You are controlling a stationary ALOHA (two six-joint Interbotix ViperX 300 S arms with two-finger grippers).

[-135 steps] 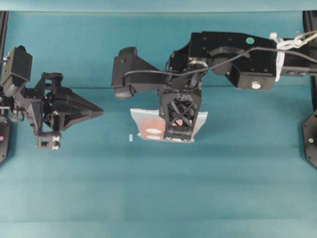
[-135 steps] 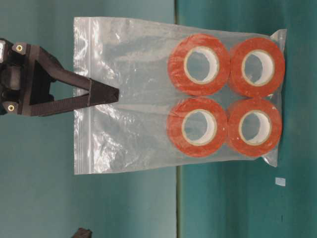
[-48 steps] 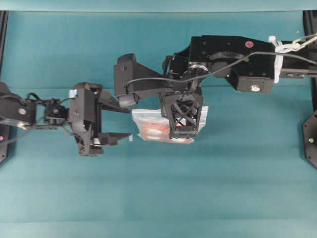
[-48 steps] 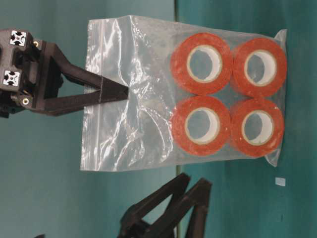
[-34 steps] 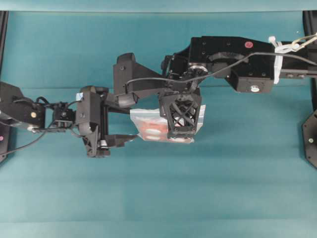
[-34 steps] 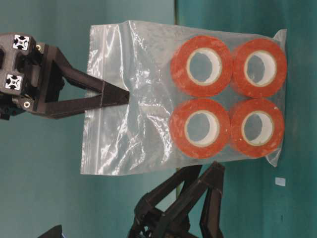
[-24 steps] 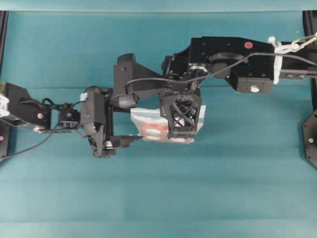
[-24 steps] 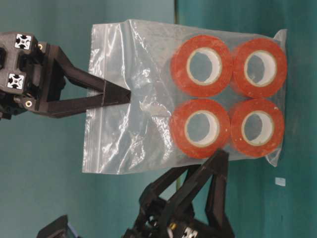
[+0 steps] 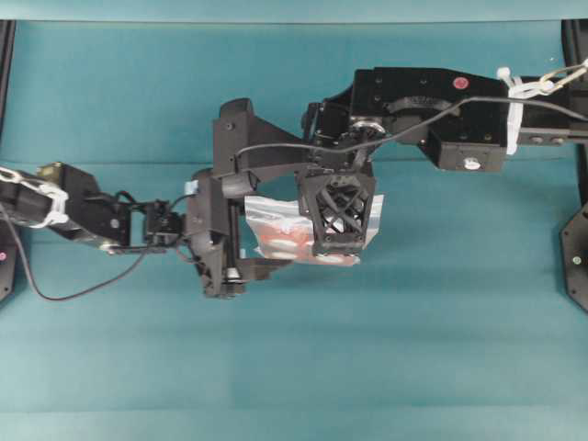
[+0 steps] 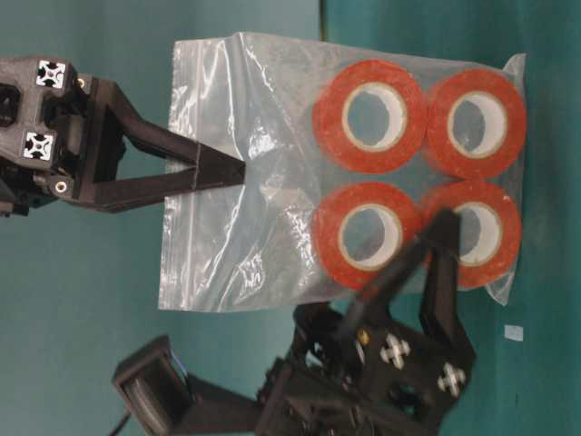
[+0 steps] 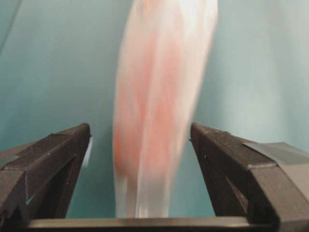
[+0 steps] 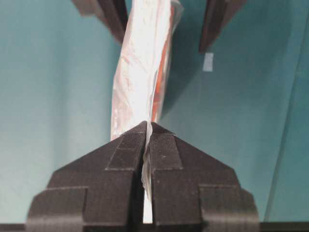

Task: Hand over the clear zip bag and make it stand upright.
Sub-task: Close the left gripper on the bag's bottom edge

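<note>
Clear zip bag (image 10: 300, 173) hanging from the right hand (image 12: 147, 133), pinched shut on the empty film near the zip strip; the four orange-red tape rolls (image 10: 368, 116) sagging to the far end from that hand, bottom edge at or just above the teal worktop (image 9: 413, 349); contact not clear. Left hand (image 11: 140, 145) spread wide, one finger on each flat side of the bag, straddling the roll end, not yet touching film as far as the left wrist view shows. Small white scrap (image 12: 208, 62) lying on the worktop just beyond the left hand's fingers.

Judged handling: thin, crinkly, slippery film with no stiffness of its own; all the weight sitting in the rolls, so bottom-heavy and likely to swing or fold if gripped only by loose plastic. Rolls themselves firm, not fragile, giving a solid body to clamp. Best hold for the left hand: across the flat faces right where the fingers already stand, squeezing film against the rolls rather than on bare film. Likely risks: film sliding between pads, rolls shifting inside, bag toppling once released unless set down on the flat row of the lower rolls.
</note>
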